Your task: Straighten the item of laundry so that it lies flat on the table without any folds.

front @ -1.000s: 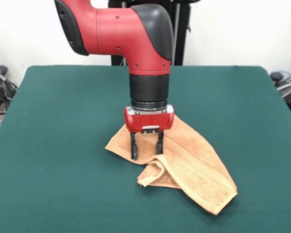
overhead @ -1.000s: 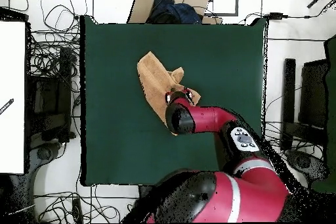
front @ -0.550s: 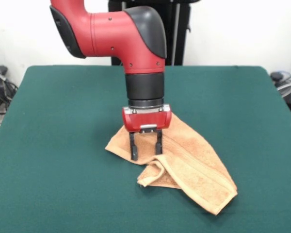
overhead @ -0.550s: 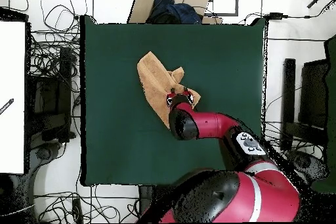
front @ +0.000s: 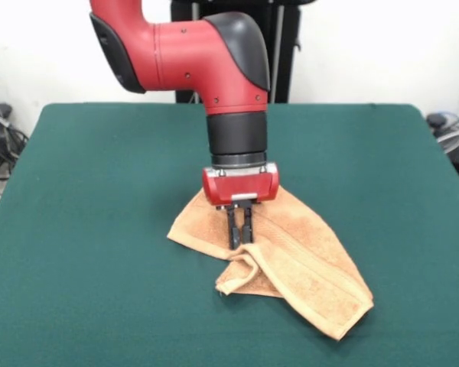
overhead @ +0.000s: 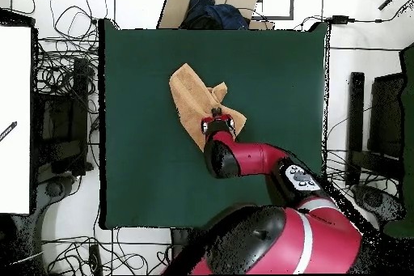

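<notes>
The item of laundry [front: 310,264], a peach-orange towel, lies crumpled near the middle of the green table [front: 92,199]. One corner is folded over at its front, and a long flap runs toward the near right. My gripper [front: 239,238] points down at a slant onto the towel's left part, its fingers [front: 232,226] drawn together with a pinch of cloth between them. From overhead, the towel [overhead: 192,96] lies up and left of the gripper [overhead: 216,115], and the arm covers its lower right part.
In the overhead view, tangled cables [overhead: 65,87] lie on the floor to the left of the table [overhead: 275,70], a cardboard box [overhead: 212,2] stands past its top edge, and a white board [overhead: 14,119] is at far left. A black stand [front: 284,46] rises behind the table.
The fingers were spread apart over the towel and have closed together on the cloth. The gripper shifted slightly right and the arm's upper links swung a little.
</notes>
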You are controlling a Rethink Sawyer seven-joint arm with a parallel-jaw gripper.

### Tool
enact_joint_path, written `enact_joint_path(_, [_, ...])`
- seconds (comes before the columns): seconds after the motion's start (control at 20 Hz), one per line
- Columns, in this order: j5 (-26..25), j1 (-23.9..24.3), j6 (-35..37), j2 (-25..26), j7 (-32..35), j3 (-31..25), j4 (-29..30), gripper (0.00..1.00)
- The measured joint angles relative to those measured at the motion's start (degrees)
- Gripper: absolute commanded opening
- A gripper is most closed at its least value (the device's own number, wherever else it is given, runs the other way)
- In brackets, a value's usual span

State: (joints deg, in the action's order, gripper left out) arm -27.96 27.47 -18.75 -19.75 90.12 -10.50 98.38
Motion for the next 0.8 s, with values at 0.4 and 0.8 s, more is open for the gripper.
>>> enact_joint_path(0.4, [-1.46,-1.95,-16.39,4.03,0.0,4.57,0.59,0.0])
enact_joint_path(0.8, [-2.18,-1.52,-19.67,5.16,0.0,4.81,0.57,0.0])
